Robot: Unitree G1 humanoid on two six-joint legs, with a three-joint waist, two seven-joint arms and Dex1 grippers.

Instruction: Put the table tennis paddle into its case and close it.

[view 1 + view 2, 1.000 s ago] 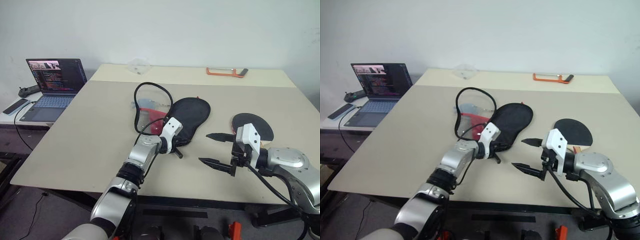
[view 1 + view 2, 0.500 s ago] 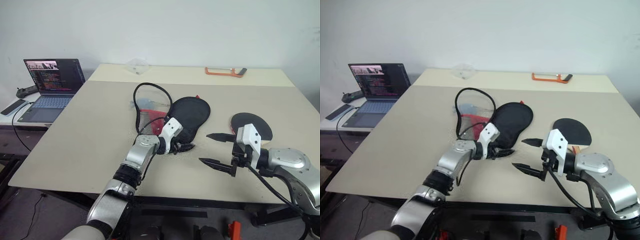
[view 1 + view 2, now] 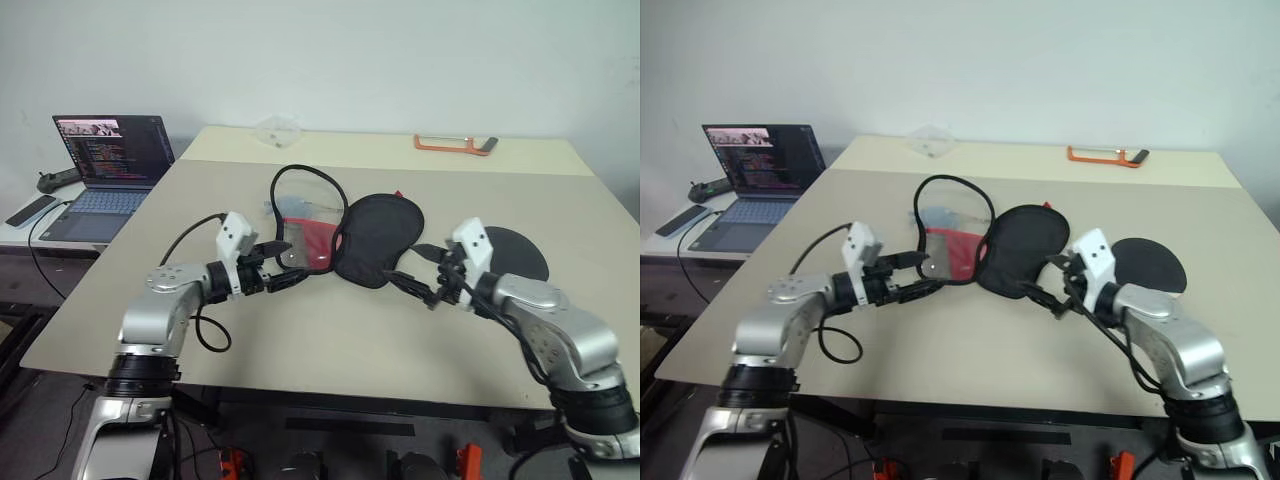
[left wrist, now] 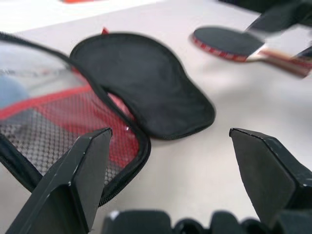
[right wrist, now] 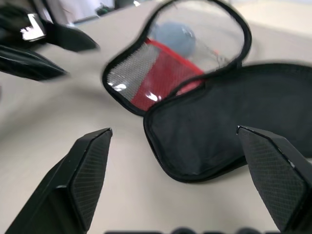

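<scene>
On the table, the case lies unzipped between both released grippers, left gripper and right gripper; the table tennis paddle rests right of it. Reaching over may drag the case's flap shut.

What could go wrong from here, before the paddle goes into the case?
1. The case lies unzipped with its black flap folded out toward the table tennis paddle; the flap may block a sliding paddle.
2. Both the left gripper and the right gripper are open and hold nothing, so the light case may shift when pushed.
</scene>
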